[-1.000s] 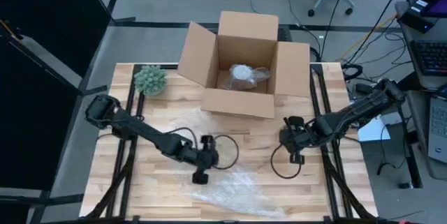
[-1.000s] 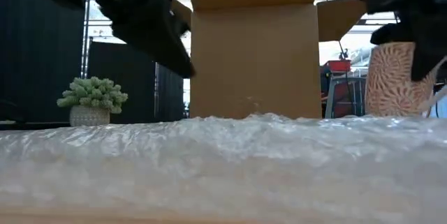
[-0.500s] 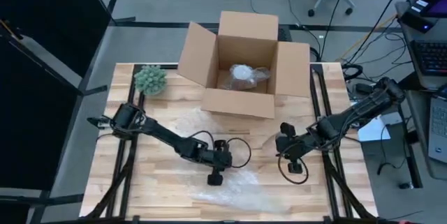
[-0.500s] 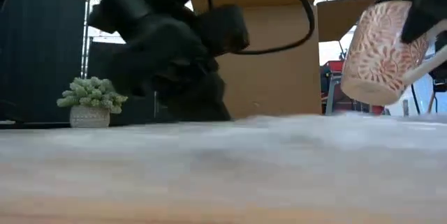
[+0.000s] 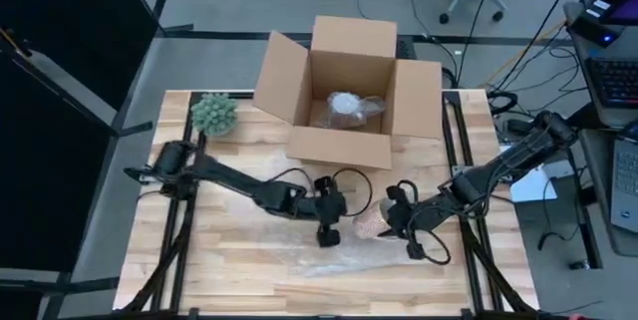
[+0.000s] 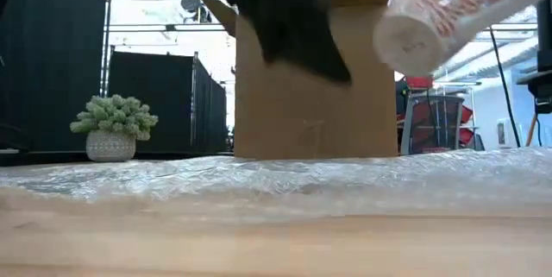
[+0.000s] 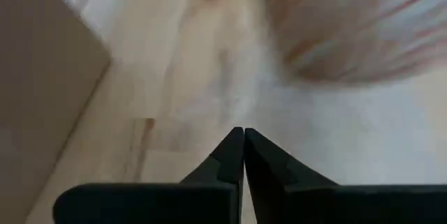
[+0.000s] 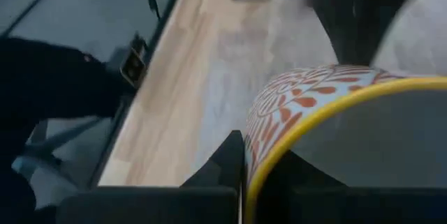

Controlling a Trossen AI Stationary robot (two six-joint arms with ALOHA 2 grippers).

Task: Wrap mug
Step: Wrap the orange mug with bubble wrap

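Two arms meet near the front middle of the wooden table. At the far left corner stands a small green plant in a pale pot, well apart from the work. The left gripper hangs low over the near edge of the bubble wrap, its two fingers pressed together with nothing between them. Just beside it on the right is the mug, white with an orange-red pattern and a yellow rim, tilted on its side and lifted off the table; the low view shows it in the air with its base turned toward the camera. The right gripper grips the mug at its rim, one finger outside the wall. Behind both, at the back of the table, sits an open cardboard box with a pale wrapped bundle inside.
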